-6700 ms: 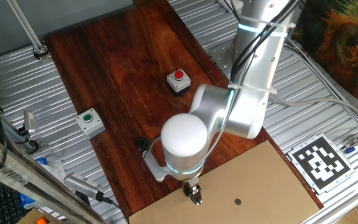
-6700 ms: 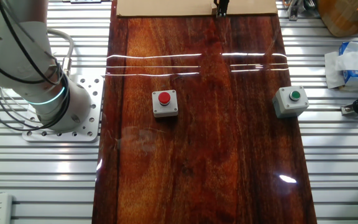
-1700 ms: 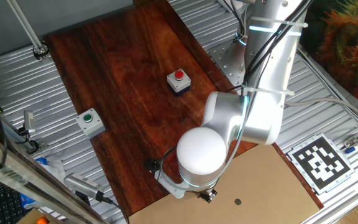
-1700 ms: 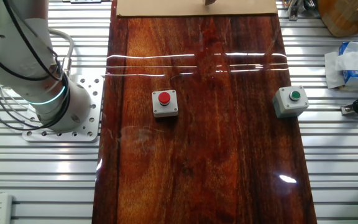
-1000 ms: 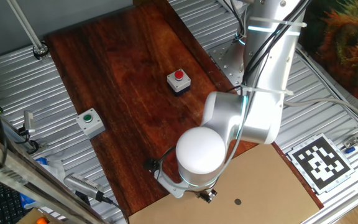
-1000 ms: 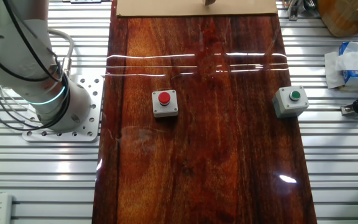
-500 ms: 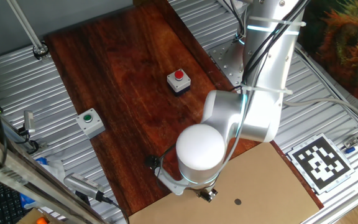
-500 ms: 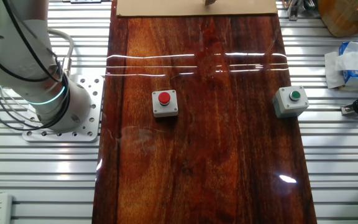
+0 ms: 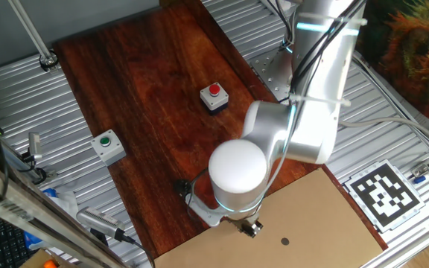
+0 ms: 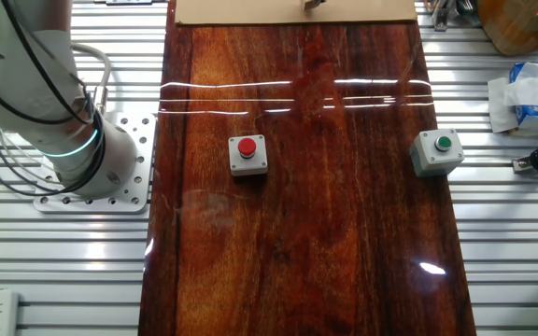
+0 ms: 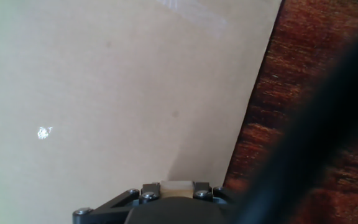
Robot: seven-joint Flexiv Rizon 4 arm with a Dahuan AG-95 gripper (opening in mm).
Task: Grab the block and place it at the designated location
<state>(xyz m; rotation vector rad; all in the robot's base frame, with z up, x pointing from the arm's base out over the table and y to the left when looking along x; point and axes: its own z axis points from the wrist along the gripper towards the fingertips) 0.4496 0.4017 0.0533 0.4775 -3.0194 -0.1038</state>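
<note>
Since the oldest frames your arm has swung its big joint toward the far side of the cardboard, and over the last half second it has stayed level, carrying the claw along above the sheet. Look through the hand view and you see the block pinched between the two fingers at the bottom edge of the picture, so the claw is closed on it and the pick is behind you. From one fixed view the claw hangs just off the cardboard sheet, near its edge that meets the dark wood, and only its tip peeks out below the white joint; you cannot see the block itself there. The designated location sits on the same sheet, a short way off to the side of the claw, apart from it and uncovered. In the other fixed view only a sliver of the claw shows at the top edge, above the cardboard. Farther out on the worktop the red-button box and the green-button box stand well clear of the work, and the black-and-white tag lies beyond the sheet's corner. By my reading you are past halfway: what remains is to bring the block over the dot, lower it, release, and back away.
</note>
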